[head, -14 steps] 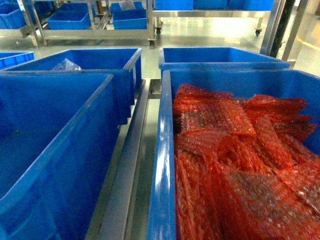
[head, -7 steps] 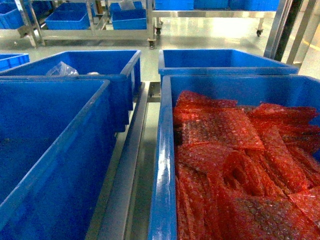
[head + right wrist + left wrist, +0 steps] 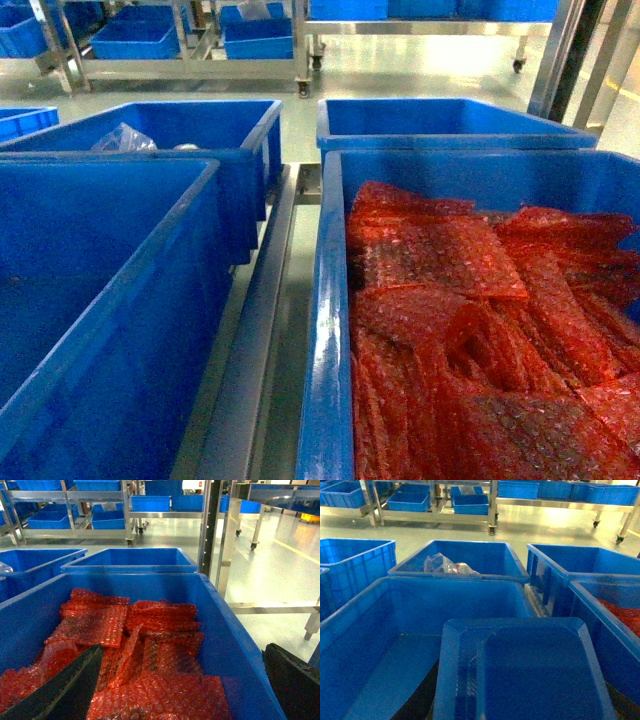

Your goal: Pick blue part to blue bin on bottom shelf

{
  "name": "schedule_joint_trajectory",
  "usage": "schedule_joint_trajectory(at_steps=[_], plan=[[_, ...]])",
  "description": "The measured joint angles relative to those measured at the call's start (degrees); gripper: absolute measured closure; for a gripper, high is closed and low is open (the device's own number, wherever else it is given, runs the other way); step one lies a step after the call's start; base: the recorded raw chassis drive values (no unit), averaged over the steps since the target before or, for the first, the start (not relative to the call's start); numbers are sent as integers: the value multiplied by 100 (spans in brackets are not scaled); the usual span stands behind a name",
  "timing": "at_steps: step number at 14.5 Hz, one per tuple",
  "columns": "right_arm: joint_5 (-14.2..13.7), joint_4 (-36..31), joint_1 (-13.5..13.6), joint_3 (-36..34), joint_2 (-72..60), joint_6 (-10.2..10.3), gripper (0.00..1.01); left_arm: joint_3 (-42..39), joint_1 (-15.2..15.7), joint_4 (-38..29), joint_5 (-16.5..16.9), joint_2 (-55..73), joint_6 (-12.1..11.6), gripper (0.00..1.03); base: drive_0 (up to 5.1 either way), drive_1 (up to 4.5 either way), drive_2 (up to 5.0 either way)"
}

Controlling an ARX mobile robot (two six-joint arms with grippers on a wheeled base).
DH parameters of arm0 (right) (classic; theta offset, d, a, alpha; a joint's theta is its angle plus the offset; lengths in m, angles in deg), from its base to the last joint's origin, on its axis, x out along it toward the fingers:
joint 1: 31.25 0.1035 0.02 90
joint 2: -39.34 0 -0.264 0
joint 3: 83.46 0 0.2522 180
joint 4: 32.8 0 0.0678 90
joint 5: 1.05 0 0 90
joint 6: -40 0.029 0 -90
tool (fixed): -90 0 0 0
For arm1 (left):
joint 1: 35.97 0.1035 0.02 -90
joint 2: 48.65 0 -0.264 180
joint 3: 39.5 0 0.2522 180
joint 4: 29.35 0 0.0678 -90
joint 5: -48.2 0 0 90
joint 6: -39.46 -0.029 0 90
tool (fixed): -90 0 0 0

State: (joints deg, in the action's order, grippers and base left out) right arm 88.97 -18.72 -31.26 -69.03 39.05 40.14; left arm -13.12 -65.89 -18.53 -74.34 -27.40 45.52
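Observation:
In the left wrist view a blue part [image 3: 530,670], a smooth all-blue piece with bevelled corners, fills the space right in front of the camera. My left gripper [image 3: 520,707] looks shut on it; only dark slivers of its fingers [image 3: 420,702] show beside it. It hangs over the blue bin [image 3: 385,645], a large crate with a plain blue inside, also the near left crate [image 3: 110,290] in the head view. My right gripper [image 3: 180,685] is open, its fingers [image 3: 65,687] straddling the right wall of the bubble-wrap crate. Neither gripper shows in the head view.
The crate of red bubble wrap [image 3: 330,300] sits right of the blue bin, a steel shelf rail [image 3: 250,330] between them. Behind stand two more blue crates, one [image 3: 190,125] holding a clear bag. Steel uprights [image 3: 212,530] rise at the right; racks with crates stand across the floor.
The head view shifted slightly a second ago, bringing the clear bag in the far left crate more into sight. It has been still for the last half second.

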Motion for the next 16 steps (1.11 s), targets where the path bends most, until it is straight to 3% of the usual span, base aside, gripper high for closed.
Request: schedule_joint_trajectory(at_steps=[16], plan=[[0, 0, 0, 0, 0, 0, 3, 0, 0, 0, 0, 0, 0, 60, 0, 0, 0]])
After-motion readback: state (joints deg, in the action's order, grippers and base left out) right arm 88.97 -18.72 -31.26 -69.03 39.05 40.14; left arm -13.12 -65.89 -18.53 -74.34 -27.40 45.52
